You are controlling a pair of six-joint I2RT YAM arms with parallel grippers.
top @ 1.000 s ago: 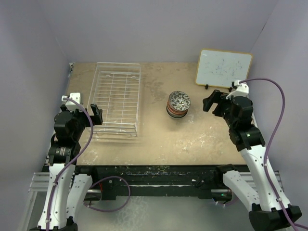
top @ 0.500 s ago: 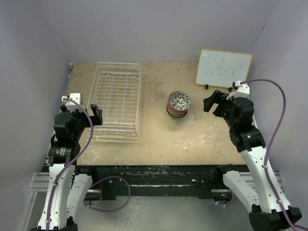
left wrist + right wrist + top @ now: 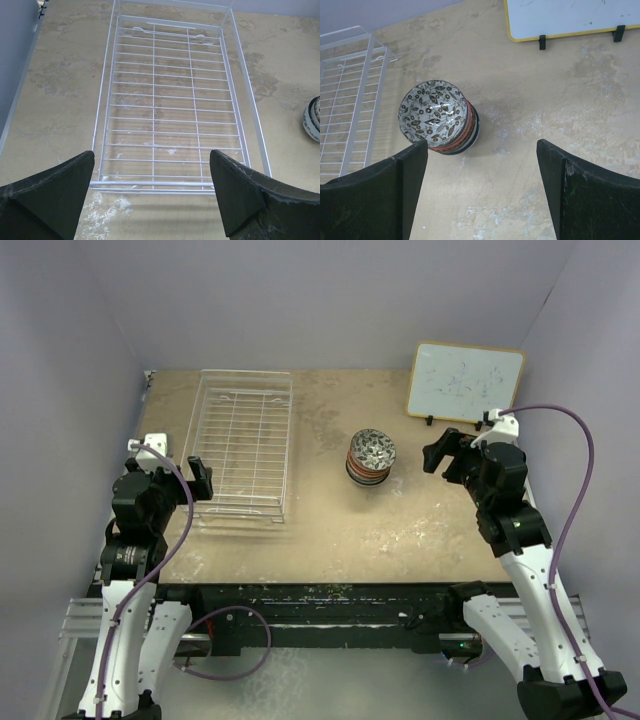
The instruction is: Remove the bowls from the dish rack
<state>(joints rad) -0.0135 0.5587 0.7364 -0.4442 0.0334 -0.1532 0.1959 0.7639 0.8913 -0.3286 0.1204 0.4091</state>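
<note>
Stacked bowls [image 3: 371, 456] stand mid-frame on the counter [image 3: 330, 525], right of the dish rack [image 3: 240, 445] at upper left. Left claw [image 3: 201, 479] and right claw [image 3: 438, 449] hover spread wide, gripping nothing.

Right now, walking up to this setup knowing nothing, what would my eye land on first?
Probably the stack of bowls standing alone in the middle, the top one covered in a grey leaf pattern. To its left lies the wire dish rack, holding nothing. A yellow-framed whiteboard stands propped at the far right.
</note>
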